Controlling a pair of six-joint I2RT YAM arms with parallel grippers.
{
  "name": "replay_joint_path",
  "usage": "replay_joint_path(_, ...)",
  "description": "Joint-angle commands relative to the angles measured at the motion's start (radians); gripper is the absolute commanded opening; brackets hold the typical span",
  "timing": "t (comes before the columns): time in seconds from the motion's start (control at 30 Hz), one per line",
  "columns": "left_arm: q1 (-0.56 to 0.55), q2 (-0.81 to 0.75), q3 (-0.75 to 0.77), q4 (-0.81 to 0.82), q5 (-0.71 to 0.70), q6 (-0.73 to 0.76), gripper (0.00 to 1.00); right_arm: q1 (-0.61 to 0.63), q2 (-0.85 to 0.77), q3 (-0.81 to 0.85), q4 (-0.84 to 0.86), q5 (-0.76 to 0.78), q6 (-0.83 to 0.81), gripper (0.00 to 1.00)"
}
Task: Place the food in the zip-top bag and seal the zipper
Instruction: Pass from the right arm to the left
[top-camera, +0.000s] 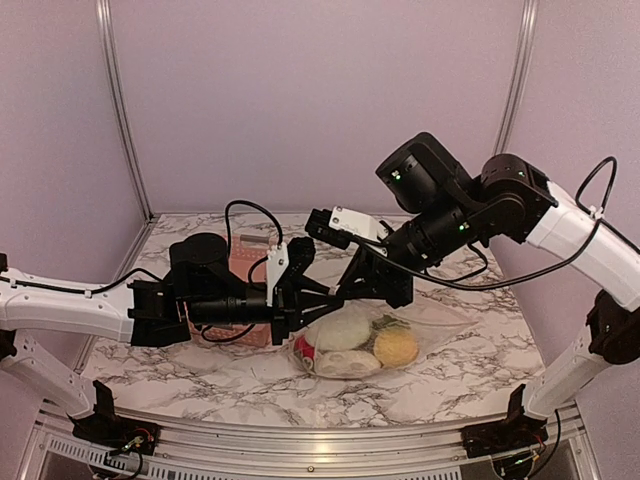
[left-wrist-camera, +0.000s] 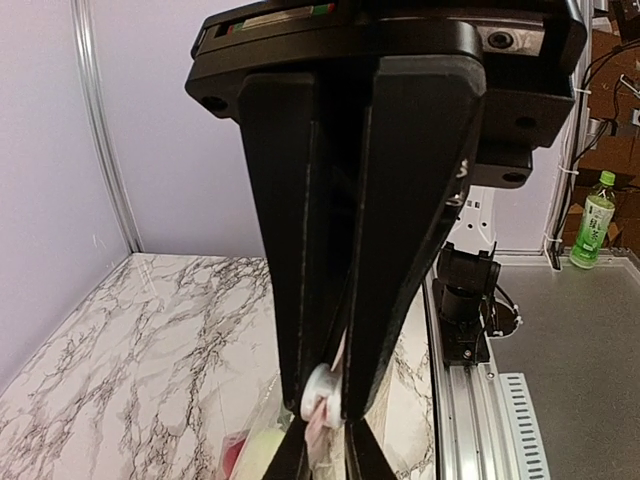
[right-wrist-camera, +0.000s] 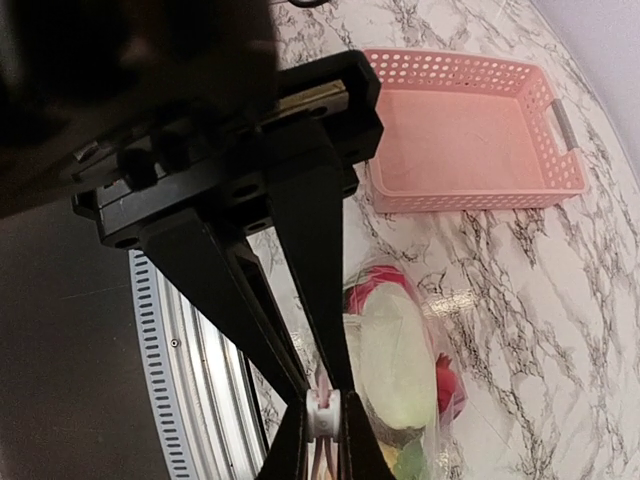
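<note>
The zip-top bag (top-camera: 425, 322) lies on the marble table at centre right. The food is inside it: a white piece (top-camera: 342, 332), a yellow-orange piece (top-camera: 396, 347) and a red piece (top-camera: 303, 348). My left gripper (top-camera: 305, 300) and my right gripper (top-camera: 345, 292) meet tip to tip above the bag's left end. Both are shut on the zipper at its small white slider, seen in the left wrist view (left-wrist-camera: 325, 393) and the right wrist view (right-wrist-camera: 323, 415). The right wrist view shows a pale piece (right-wrist-camera: 395, 350) and a red piece (right-wrist-camera: 447, 382) through the bag.
The pink lattice basket (top-camera: 245, 258) stands behind my left arm; its inside shows bare in the right wrist view (right-wrist-camera: 470, 200). A metal rail (top-camera: 300, 448) runs along the table's near edge. A green bottle (left-wrist-camera: 597, 218) stands off the table.
</note>
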Motion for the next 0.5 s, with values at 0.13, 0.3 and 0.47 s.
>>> replay_joint_path(0.13,0.008,-0.005,0.042,-0.018,0.053,-0.023,0.06,0.005,0.013,0.047,-0.010,-0.009,-0.005,0.03)
replay_joint_path(0.3,0.011,-0.019,0.032,-0.033,0.044,-0.026,0.00,0.004,0.014,0.043,-0.010,0.003,-0.008,0.03)
replay_joint_path(0.47,0.036,-0.065,-0.013,-0.036,-0.013,-0.042,0.00,0.004,0.008,0.037,-0.027,0.046,-0.009,0.01)
